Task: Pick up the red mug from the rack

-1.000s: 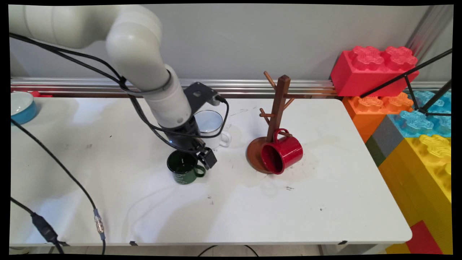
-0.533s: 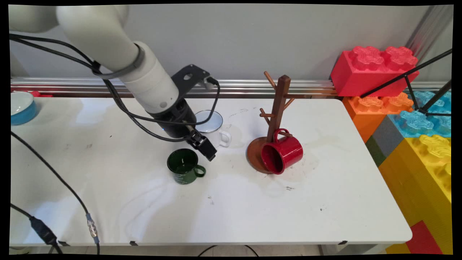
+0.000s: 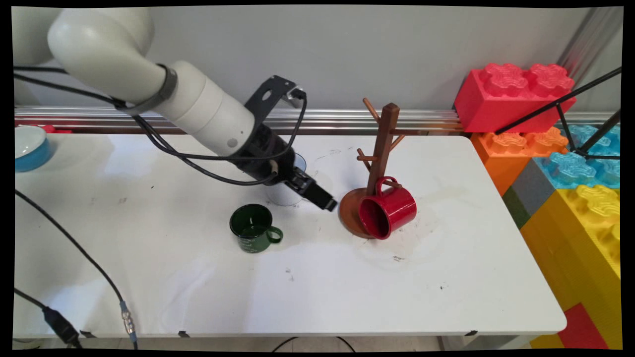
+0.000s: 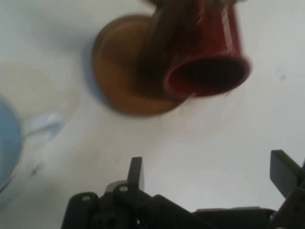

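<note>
My gripper [image 3: 325, 202] hangs low over the table, just left of the wooden mug tree's round base [image 3: 349, 208]. In the hand view the gripper [image 4: 209, 174] is open, with bare table between the fingers [image 4: 136, 172]. A red mug [image 3: 388, 210] leans on its side against the mug tree [image 3: 383, 144], its handle at a low peg and its mouth facing the near side. In the hand view the red mug [image 4: 205, 57] and the tree's base [image 4: 119, 71] lie straight ahead. A dark green mug [image 3: 253, 228] stands upright to the gripper's near left. A white mug [image 3: 285, 196] is mostly hidden behind the wrist.
A blue bowl [image 3: 27, 146] sits at the table's far left edge. Large toy bricks [image 3: 560, 163] are stacked beside the table's right end, with a black tripod leg [image 3: 560, 99] across them. Black cables [image 3: 99, 258] hang over the left part of the table.
The gripper has left the green mug's rim and swung right, past the white mug, to the mug tree's base. The green mug stays where it was.
</note>
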